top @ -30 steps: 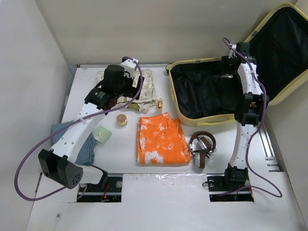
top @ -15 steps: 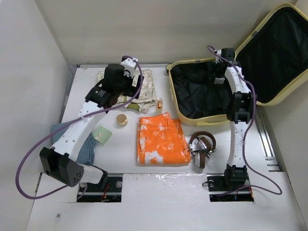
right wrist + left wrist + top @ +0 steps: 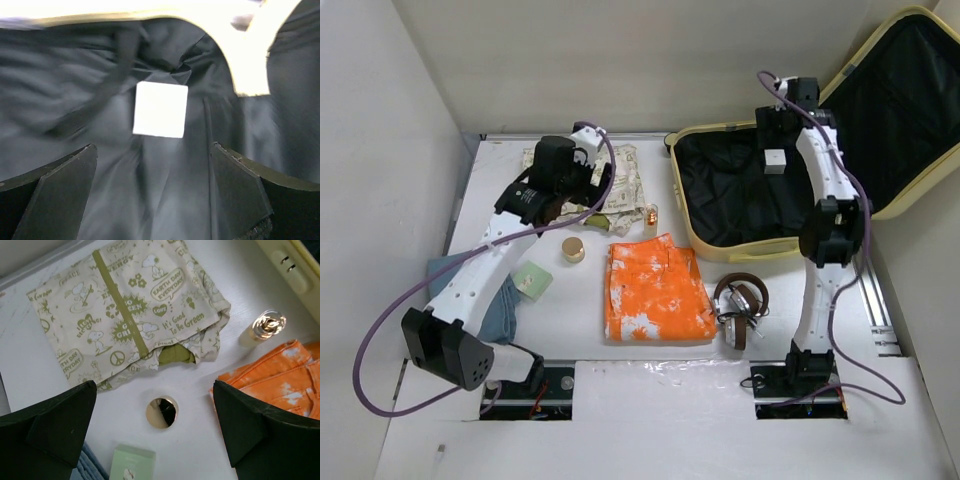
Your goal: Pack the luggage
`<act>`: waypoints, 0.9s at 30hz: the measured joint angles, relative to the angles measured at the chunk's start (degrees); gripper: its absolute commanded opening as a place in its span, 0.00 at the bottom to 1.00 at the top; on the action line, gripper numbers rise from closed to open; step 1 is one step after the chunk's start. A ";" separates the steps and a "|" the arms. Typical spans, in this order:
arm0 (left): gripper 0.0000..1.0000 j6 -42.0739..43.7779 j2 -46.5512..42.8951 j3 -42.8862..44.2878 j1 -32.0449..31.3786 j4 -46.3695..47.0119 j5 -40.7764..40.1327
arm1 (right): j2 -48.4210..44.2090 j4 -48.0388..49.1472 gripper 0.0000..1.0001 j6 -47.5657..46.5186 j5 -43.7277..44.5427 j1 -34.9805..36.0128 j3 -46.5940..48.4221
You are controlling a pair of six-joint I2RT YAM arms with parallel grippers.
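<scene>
White desk [image 3: 580, 310] | luggage [image 3: 735, 248] open at far right, lid leaning back | right end effector [image 3: 152, 165] has spread wide over the black lining in the last second, small white box [image 3: 160, 109] clear of both fingers | left end effector [image 3: 152, 390] wide open, empty, above printed cloth [image 3: 125, 315] | judgement: box looks released into luggage, packing barely begun

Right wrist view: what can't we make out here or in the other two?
- Right wrist: motion blur. The white square against the luggage lining can't be identified, nor whether it is resting or falling.
- Top external: the left arm covers most of the blue cloth; the luggage lid is cut by the right edge.
- Left wrist: the green box is cut by the bottom edge, its print too small to read.
</scene>
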 measured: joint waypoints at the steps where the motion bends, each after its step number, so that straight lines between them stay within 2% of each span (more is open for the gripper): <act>1: 0.96 0.46 0.35 0.00 0.39 -0.96 0.28 | -3.39 -0.09 0.99 0.68 0.15 0.57 -1.92; 4: 0.90 1.14 4.68 1.57 3.54 -4.85 2.01 | -18.12 -0.74 0.99 3.69 0.61 4.11 -12.02; 8: 0.91 3.26 10.93 0.20 8.31 -6.91 2.78 | -37.94 -1.68 0.99 8.37 -0.15 12.46 -28.33; 12: 0.95 7.52 10.80 -6.25 8.57 -8.94 3.48 | -50.69 -3.45 0.99 12.70 -2.64 21.00 -45.09; 14: 0.95 8.87 10.78 -8.59 8.17 -9.27 4.35 | -52.50 -5.16 0.99 14.78 -2.64 23.50 -49.99; 15: 0.99 9.49 10.78 -9.81 8.11 -9.33 5.25 | -52.61 -6.21 0.99 15.87 -2.36 24.61 -51.60; 21: 0.99 11.50 10.82 -18.38 7.76 -7.37 6.82 | -53.24 -9.38 0.99 19.61 0.98 29.33 -54.03; 27: 0.88 10.47 13.22 -19.39 7.13 -0.81 5.11 | -58.34 -9.88 0.99 21.90 3.19 31.23 -54.99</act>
